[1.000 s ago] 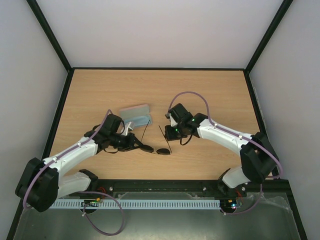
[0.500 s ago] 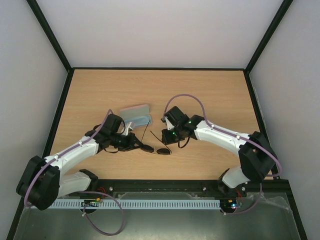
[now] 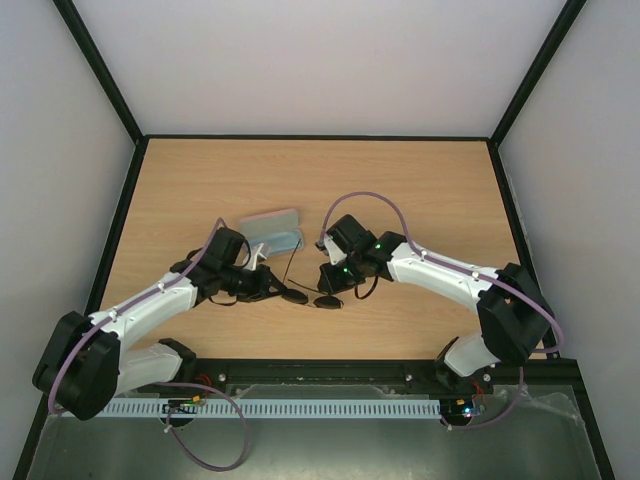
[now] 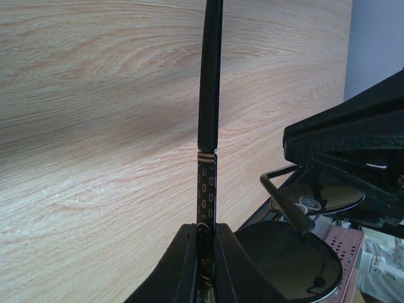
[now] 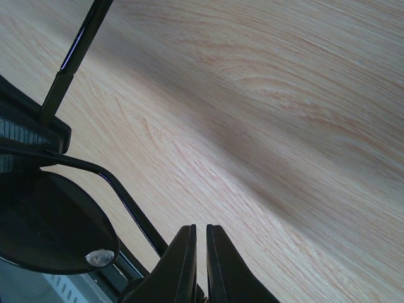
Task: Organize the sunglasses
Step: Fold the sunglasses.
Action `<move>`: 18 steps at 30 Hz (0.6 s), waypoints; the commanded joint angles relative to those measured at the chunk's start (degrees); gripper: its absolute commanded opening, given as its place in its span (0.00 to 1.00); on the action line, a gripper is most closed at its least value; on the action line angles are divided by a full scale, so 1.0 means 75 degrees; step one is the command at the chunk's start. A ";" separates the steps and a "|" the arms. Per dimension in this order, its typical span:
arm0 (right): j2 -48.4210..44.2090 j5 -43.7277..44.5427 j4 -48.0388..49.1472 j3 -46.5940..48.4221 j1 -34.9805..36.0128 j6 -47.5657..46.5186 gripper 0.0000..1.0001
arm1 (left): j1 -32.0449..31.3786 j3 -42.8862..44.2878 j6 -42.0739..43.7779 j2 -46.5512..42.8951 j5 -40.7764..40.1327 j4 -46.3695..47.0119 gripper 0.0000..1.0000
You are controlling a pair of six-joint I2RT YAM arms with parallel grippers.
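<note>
Where the left gripper (image 3: 266, 286) sits, left of centre in the top view, its fingers are clamped on one slim arm of the sunglasses (image 3: 311, 298). Its wrist view shows that arm pinched low between the pads and running straight up the frame. The two dark lenses sit just right of that grip, side by side, so the front of the pair runs left to right between the two hands. Further right, the right gripper (image 3: 331, 280) hangs close over the right-hand lens, its fingers slightly apart. In its wrist view the thin wire of the frame curves down to the base of one finger, though I cannot tell whether it is actually pinched there. Both hands are at the pair, the left with the sure hold. The next move likely turns on swinging an arm in across the lenses, along that left-to-right line.
</note>
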 commanded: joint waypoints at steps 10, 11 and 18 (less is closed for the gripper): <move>0.0045 -0.0741 -0.0290 0.0027 0.0128 -0.0414 0.08 | 0.0046 0.0224 0.0004 -0.0028 0.0130 0.0030 0.02; 0.0033 -0.0757 -0.0292 0.0019 0.0134 -0.0433 0.08 | 0.0046 0.0222 -0.0005 -0.0022 0.0124 0.0030 0.02; -0.0005 -0.0882 -0.0301 -0.0040 0.0134 -0.0534 0.07 | 0.0046 0.0245 -0.0011 -0.0043 0.0107 0.0010 0.02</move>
